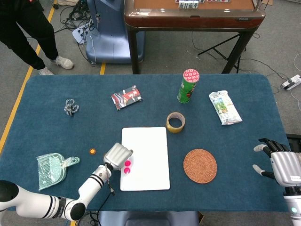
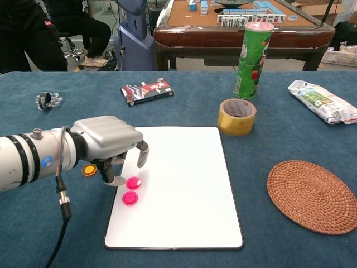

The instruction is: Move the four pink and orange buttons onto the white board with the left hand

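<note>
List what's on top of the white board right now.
Two pink buttons lie close together near the white board's left edge. The left hand hangs over that edge; whatever sits beneath it is covered.

orange button (image 2: 88, 170) — beside left hand (image 2: 107, 143) | right hand (image 1: 283, 166) — edge-cut
</note>
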Robot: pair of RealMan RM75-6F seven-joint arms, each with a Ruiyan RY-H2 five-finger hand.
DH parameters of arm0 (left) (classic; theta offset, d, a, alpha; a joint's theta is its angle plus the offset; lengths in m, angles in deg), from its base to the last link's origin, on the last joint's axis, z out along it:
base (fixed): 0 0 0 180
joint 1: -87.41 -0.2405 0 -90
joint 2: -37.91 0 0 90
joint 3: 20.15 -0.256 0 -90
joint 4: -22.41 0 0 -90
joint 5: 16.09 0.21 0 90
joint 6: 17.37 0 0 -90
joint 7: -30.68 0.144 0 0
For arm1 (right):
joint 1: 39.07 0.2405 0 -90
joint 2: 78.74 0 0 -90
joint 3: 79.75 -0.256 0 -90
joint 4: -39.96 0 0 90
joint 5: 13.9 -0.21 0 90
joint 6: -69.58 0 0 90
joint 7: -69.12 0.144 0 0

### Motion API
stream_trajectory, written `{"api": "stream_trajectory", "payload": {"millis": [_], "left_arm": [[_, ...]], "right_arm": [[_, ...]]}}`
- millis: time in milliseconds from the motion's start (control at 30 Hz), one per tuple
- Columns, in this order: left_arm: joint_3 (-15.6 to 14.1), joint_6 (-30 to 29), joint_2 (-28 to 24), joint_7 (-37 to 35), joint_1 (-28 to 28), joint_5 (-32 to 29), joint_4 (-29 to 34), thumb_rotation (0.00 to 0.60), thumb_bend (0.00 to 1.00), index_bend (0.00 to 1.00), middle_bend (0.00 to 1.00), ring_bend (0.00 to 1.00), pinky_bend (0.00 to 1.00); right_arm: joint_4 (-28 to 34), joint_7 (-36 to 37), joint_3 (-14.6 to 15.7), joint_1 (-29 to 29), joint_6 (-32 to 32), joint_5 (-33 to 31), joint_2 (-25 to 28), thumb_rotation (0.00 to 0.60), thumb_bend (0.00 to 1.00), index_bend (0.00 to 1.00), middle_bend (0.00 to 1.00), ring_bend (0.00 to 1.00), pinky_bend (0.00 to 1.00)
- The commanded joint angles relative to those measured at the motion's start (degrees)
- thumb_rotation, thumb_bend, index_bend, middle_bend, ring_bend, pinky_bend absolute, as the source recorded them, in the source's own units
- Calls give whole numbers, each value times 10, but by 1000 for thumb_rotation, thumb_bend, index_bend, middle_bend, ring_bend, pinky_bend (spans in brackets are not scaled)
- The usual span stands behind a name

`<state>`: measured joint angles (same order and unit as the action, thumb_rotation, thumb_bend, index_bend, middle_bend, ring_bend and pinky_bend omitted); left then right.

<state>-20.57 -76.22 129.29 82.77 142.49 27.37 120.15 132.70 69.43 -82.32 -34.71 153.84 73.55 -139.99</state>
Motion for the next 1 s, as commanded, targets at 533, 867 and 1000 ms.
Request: {"api": "stream_trajectory", "payload": {"millis": [533, 867, 1000], "left_arm": [[-15, -22, -62, -35, -33, 3, 10, 600, 323, 430, 1000, 1000, 1000], [-25, -12, -79, -56, -49, 9, 13, 600, 323, 451, 1000, 1000, 1000], [-27, -9, -74, -57, -51, 15, 6, 600, 323, 451, 1000, 1000, 1000]], "right_arm": [[0, -7, 1, 2, -5, -1, -3, 600, 10, 404, 260, 244, 321], [0, -17, 1, 4, -11, -5, -7, 600, 10, 404, 260, 244, 321], [1, -16, 1, 4, -10, -4, -6, 600, 10, 404, 261, 244, 321]]}}
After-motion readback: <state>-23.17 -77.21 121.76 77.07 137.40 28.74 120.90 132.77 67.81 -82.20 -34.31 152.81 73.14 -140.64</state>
